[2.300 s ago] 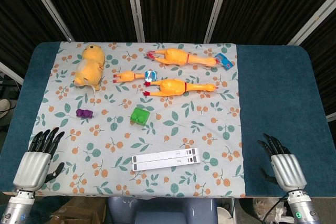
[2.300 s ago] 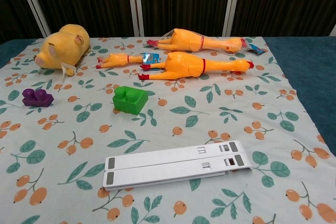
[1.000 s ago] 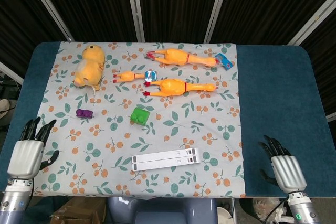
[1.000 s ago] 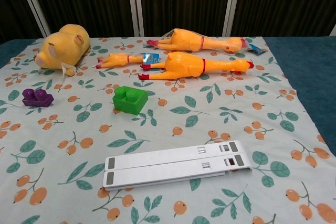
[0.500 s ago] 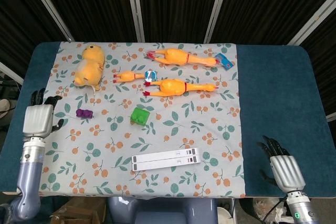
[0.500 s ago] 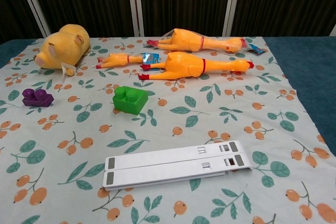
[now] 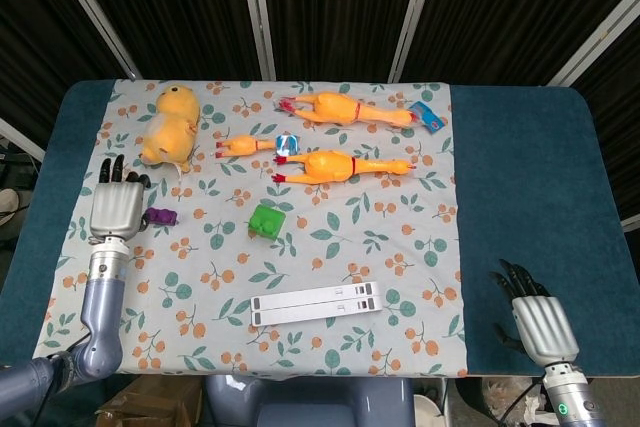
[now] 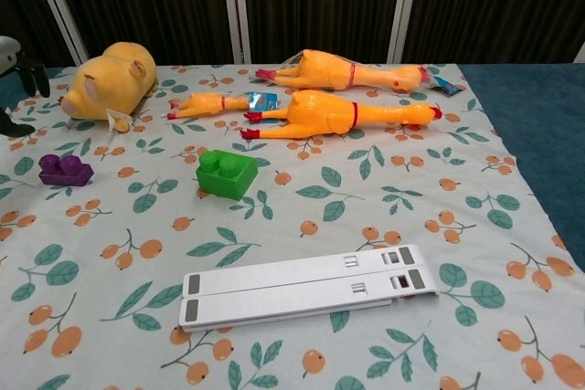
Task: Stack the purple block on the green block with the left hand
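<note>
**Left hand beside the purple block, nothing held**

In the chest view the left hand (image 8: 11, 61) is cut off by the left edge, so only a sliver of its pale shell and dark fingers shows. From above, the left hand (image 7: 118, 202) covers part of the purple block (image 7: 161, 216), so it is hard to tell whether its side touches the block or sits just beside it. The right hand (image 7: 531, 312) appears only in the head view, low at the near right corner, with its wrist running out of the bottom edge.

The left hand hangs over the floral cloth (image 7: 400, 247) with its back up and its fingers stretched out away from the robot, slightly apart; it holds nothing. The right hand rests over the blue bench (image 7: 540, 177), fingers extended and a little apart, also empty.

The purple block (image 8: 65, 170) lies on the cloth at the left, well apart from the green block (image 8: 225, 173), which sits to its right nearer the middle. Neither block is stacked on anything. A yellow plush toy (image 8: 102, 80) lies beyond the purple block. Three rubber chickens (image 8: 343, 112) lie across the far part of the cloth, and a white flat stand (image 8: 306, 285) lies near the front edge.
</note>
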